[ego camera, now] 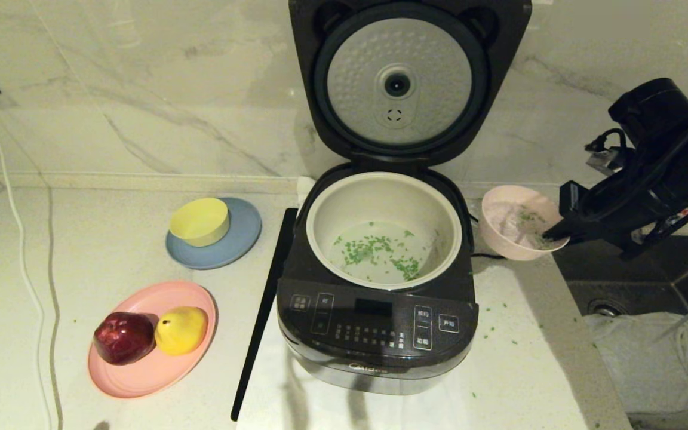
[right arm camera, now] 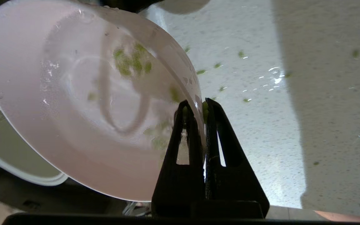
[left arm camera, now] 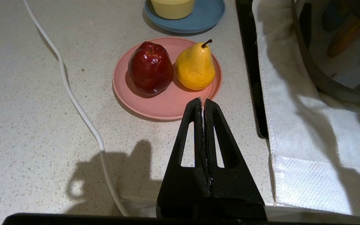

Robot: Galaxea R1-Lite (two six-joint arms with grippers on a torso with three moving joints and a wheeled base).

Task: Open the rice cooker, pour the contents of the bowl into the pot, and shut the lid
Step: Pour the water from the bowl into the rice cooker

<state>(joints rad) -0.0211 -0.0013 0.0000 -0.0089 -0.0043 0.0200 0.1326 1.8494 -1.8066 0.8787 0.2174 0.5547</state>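
Rice cooker [ego camera: 380, 286] on counter, lid [ego camera: 401, 83] up; green contents [ego camera: 380, 251] mostly in pot [ego camera: 320, 221]. Right gripper [right arm camera: 198, 106] pinches rim of tilted pink bowl [ego camera: 508, 230] beside cooker (few bits cling inside). Left gripper [left arm camera: 202, 103] pressed together near fruit plate [left arm camera: 164, 106]

At lower left, a flat pink plate [ego camera: 141, 370] carries a dark red apple [ego camera: 124, 337] touching a yellow pear [ego camera: 181, 329]. Above it, a small yellow bowl [ego camera: 199, 221] sits on a blue saucer [ego camera: 236, 242]. A white cable [ego camera: 21, 251] runs down the left edge.

Glossy panel on the rice cooker [ego camera: 380, 325] (dimpled silver disc on the lid [ego camera: 401, 83]).
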